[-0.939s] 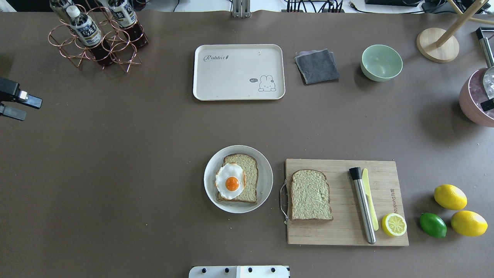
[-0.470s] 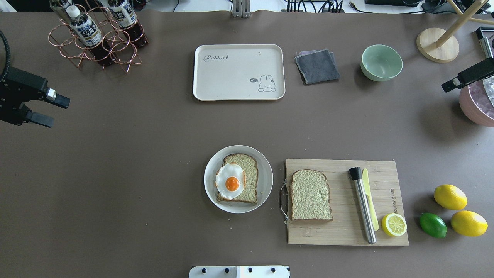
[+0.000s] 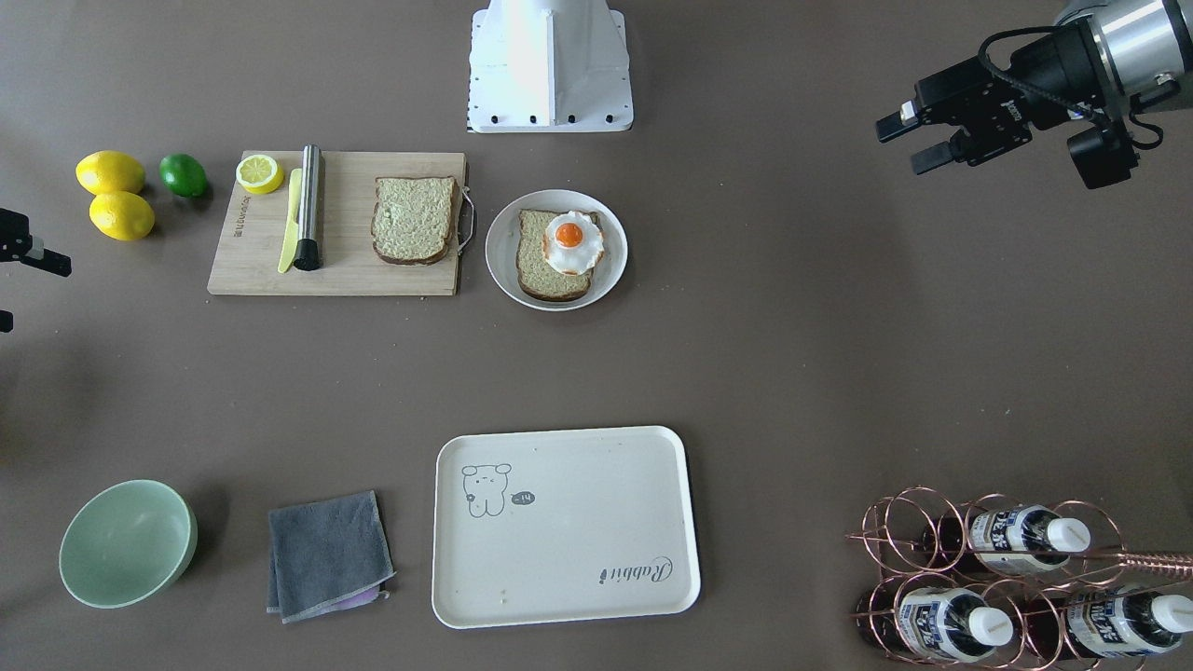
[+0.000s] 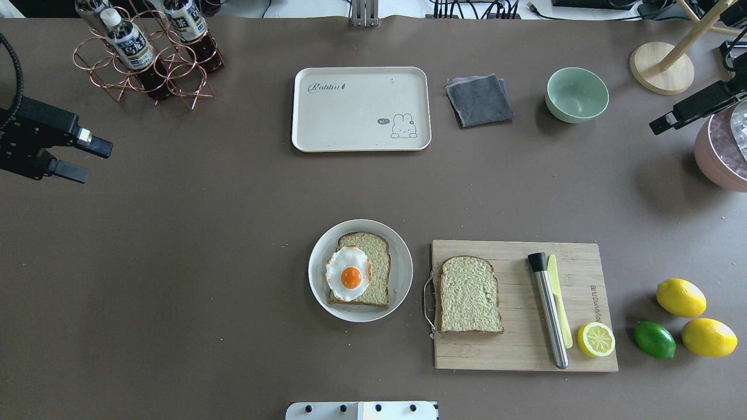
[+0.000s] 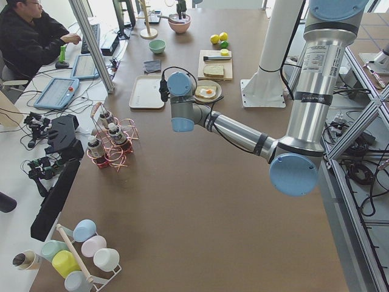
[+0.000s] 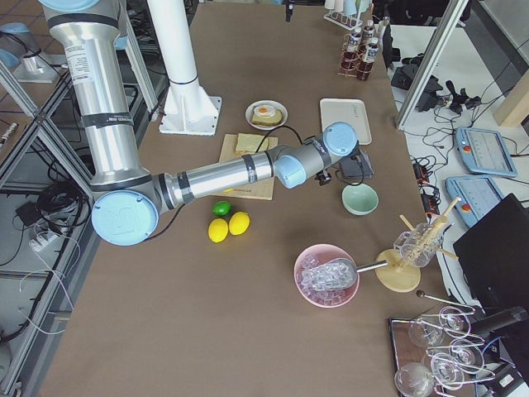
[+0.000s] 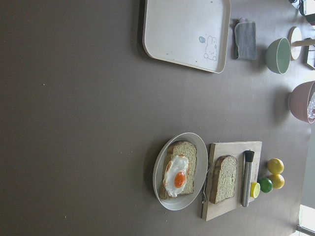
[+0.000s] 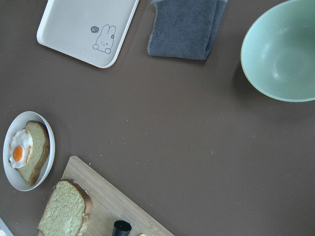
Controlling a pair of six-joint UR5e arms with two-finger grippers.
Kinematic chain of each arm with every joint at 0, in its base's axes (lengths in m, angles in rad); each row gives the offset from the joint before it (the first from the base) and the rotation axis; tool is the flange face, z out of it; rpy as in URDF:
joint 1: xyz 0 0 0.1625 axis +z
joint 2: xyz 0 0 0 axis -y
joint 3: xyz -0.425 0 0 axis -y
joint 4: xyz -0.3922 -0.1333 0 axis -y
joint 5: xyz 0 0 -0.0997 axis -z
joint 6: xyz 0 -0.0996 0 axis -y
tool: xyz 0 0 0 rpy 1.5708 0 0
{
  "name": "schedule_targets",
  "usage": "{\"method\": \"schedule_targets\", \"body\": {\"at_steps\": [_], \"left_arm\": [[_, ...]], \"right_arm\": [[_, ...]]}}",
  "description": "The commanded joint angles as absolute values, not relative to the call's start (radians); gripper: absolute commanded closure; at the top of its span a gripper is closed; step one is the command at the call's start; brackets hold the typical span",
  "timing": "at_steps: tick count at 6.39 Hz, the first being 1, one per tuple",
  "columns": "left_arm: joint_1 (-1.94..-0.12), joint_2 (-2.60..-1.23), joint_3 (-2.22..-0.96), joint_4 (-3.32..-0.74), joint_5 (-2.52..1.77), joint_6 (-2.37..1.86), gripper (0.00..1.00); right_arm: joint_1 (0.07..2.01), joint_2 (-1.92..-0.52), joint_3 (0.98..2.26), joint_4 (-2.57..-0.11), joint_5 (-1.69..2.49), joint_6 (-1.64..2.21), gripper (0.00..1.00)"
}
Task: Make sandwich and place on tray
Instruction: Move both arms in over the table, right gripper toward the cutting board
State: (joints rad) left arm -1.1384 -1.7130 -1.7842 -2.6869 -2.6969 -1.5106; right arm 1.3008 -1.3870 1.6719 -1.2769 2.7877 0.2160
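Brown table covering (image 4: 175, 262) is being watched from every side; no food is being handled at this moment.

Progress: the sandwich is being judged as only partly built.
- One square slice of pale tan bread with dark crust (image 4: 379, 265) is lying on the round white plate (image 4: 402, 256). The white fried egg with orange yolk (image 4: 349, 273) is resting on that slice and overhanging its edge toward the plate's rim.
- The second square slice of tan bread (image 4: 470, 294) is lying flat and alone on the wooden cutting board (image 4: 519, 350), just beside the plate and apart from the egg.
- The large cream-white rectangular plastic tray with the small drawing and "Rabbit" script (image 4: 350, 116) is sitting well apart from both, on the far side of the table from the robot. Nothing is being carried on it.

Left to do, as judged: the second slice is to be set over the egg, and the finished stack is to be moved to the tray.

Grippers:
- The left gripper (image 4: 86, 160) is being held off the surface at the table's left side, near the copper wire bottle rack (image 4: 146, 64). Its fingers are spread wide, with nothing between them and nothing touched.
- The right gripper (image 3: 37, 296) is being held raised at the table's right side, only partly in frame. Its fingers are showing apart in the front-facing view, and nothing is seen in them.
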Motion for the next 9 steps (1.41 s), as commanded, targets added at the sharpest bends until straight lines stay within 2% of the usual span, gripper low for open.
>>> {"method": "schedule_targets", "body": {"at_steps": [1,6,9], "left_arm": [[-1.135,-1.698,-1.726,-2.689,-2.596,-1.358,0.02],[-1.095,-1.683,-1.691,-2.677,-2.302,-1.113,0.02],[-1.039,-1.677,-1.745,-2.575,-2.169,-1.212,0.02]], "right_arm": [[1.263,-1.361,1.68,-1.165,2.717,0.309,0.01],[1.065,-1.305,1.66,-0.674,2.44,0.93,0.01],[0.963,-1.305,1.673,-0.575,2.323,1.116,0.01]]}}
